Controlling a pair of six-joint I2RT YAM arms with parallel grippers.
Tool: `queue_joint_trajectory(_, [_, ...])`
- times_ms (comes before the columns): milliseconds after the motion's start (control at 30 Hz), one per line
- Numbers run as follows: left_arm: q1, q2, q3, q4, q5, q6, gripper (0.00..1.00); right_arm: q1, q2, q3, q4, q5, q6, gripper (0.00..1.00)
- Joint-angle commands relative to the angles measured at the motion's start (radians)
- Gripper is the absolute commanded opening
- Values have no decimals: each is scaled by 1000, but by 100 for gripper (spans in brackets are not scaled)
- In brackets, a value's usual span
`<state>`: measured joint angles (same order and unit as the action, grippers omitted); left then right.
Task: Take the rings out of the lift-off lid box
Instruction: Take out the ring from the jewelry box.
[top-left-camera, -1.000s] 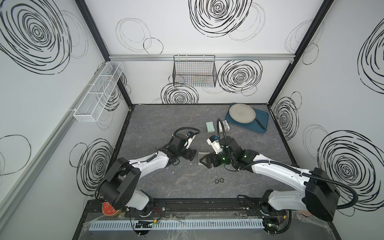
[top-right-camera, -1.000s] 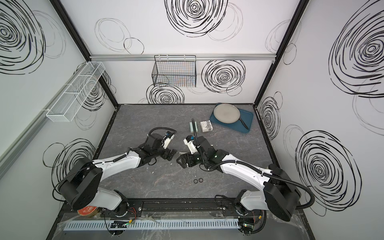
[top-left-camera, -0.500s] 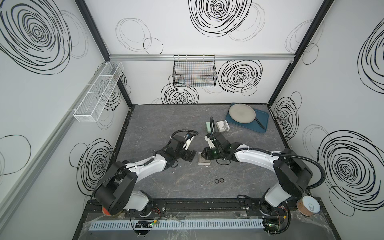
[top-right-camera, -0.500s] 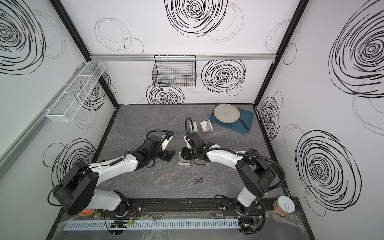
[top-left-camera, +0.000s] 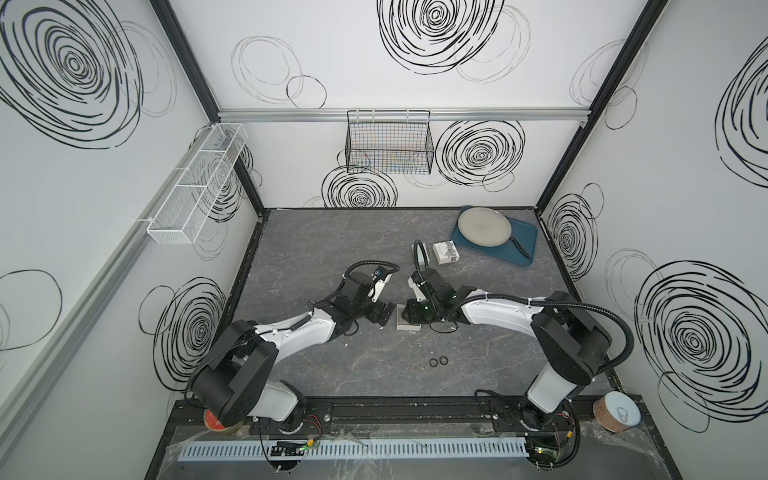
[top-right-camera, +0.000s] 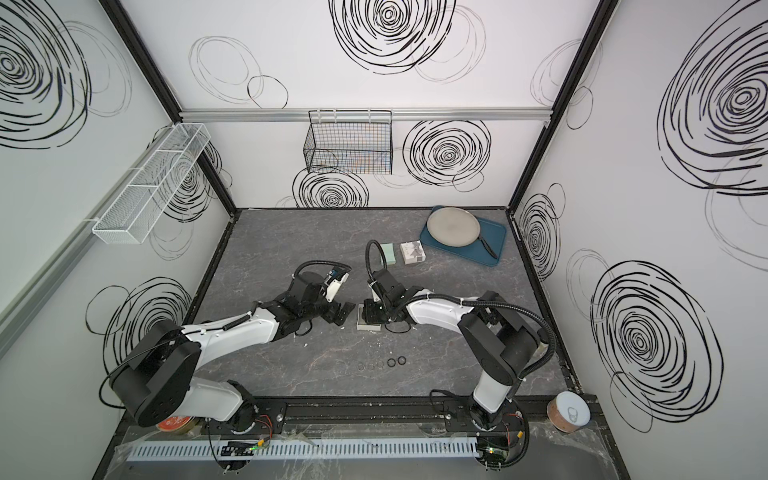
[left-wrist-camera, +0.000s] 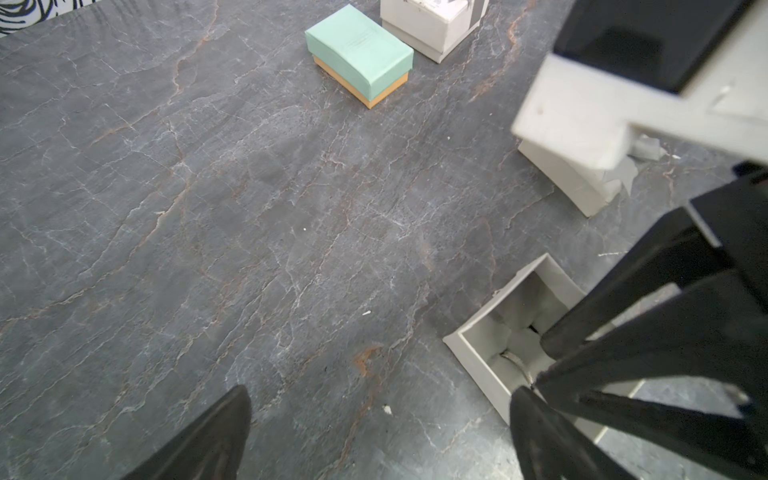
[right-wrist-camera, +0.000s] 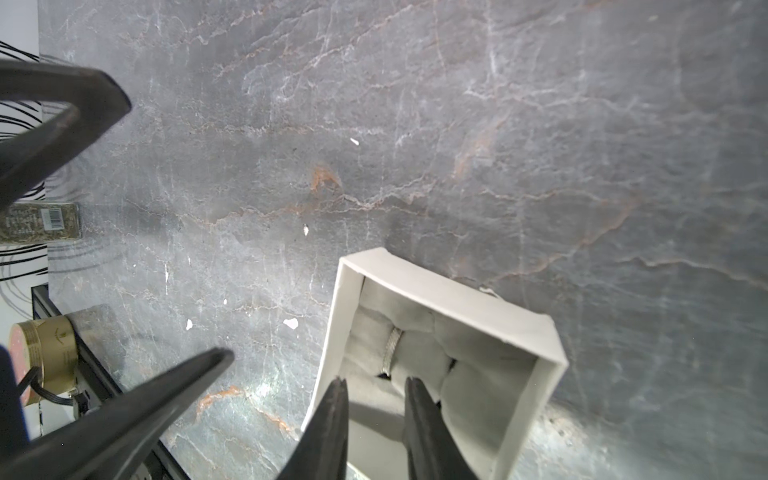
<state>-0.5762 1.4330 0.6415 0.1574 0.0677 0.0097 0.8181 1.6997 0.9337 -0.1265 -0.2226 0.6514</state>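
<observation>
Grey marble tabletop (top-left-camera: 332, 249). Left hand (left-wrist-camera: 380, 392) hovers just beside the open white box (right-wrist-camera: 449, 291), fingers spread wide, holding nothing. Right hand (right-wrist-camera: 374, 380) reaches down into the open white box, fingers drawn close with a gap between them, tips in the grey cushion (right-wrist-camera: 469, 374). Mint box (left-wrist-camera: 359, 50) and ribboned white box (left-wrist-camera: 432, 20) sit side by side, well beyond the open white box. Five rings (top-left-camera: 422, 365) lie in a row on the tabletop near the open white box, robot's side: three pale, two black. One silver ring (right-wrist-camera: 392, 349) sits in the cushion slot, right at the right hand's tips. Can't tell whether they pinch it.
</observation>
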Motion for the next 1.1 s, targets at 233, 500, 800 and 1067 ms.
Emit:
queue_joint_trajectory(233, [-11,29,7,53,20,-14,100,4,66,53,-4,-4,8,26])
queue_joint_trajectory(500, [-20,47,16,63,24,-17,100,3,91,55,-7,3,9,21])
queue_joint_trajectory(800, [-30,76,32,58,32,-11,100,1,111,53,-18,15,-1,13])
queue_joint_trajectory(1067, [-31,122,62,54,46,-9,100,1,86,59,-49,23,-48,0])
